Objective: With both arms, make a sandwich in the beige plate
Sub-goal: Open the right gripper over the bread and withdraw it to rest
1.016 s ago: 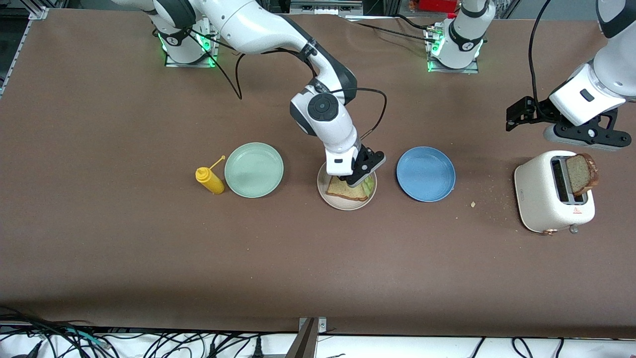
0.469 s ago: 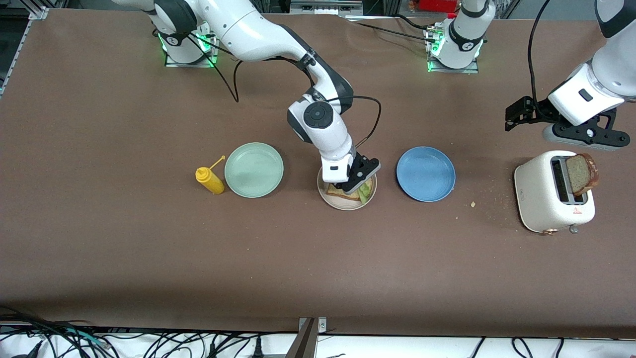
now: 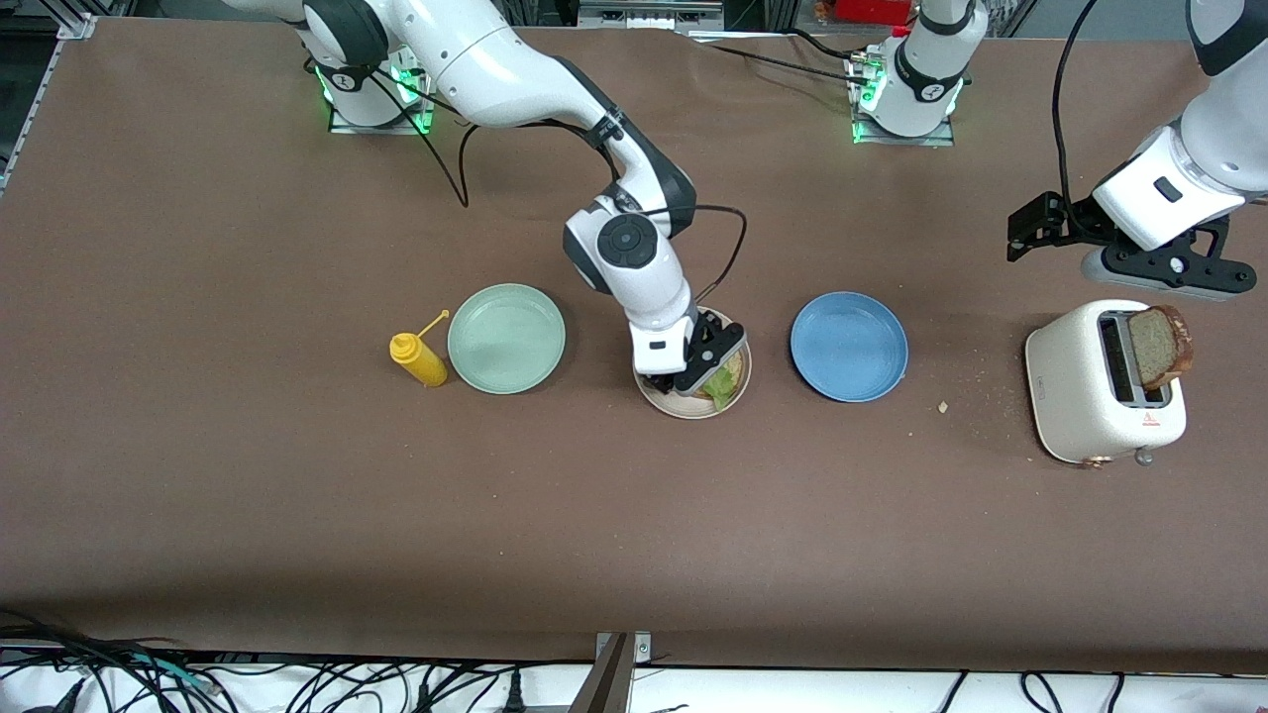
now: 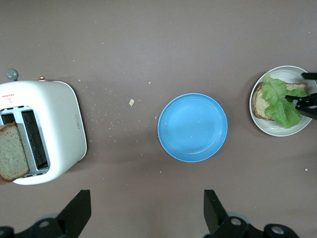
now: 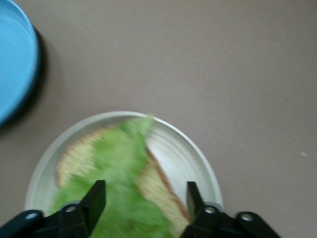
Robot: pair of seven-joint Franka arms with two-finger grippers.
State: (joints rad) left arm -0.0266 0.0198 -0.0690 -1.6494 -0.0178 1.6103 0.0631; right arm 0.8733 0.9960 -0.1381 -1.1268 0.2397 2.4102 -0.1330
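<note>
Lettuce step: right gripper (image 5: 143, 201), jaws spread, over ruffled green lettuce leaf (image 4: 280, 99) on round beige plate (image 3: 658, 397); next I need toaster's brown bread slice (image 3: 1159, 346), left gripper (image 4: 147, 208) waiting spread.

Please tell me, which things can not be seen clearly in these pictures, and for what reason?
- Front view: the right gripper and its wrist cover most of the beige plate; the bread is hardly visible there, only some lettuce.
- Right wrist view: the lettuce is blurred and cut off by the picture's edge, so its contact with the fingers is unclear.
- Left wrist view: the toaster and its bread slice are cut off by the edge.
</note>
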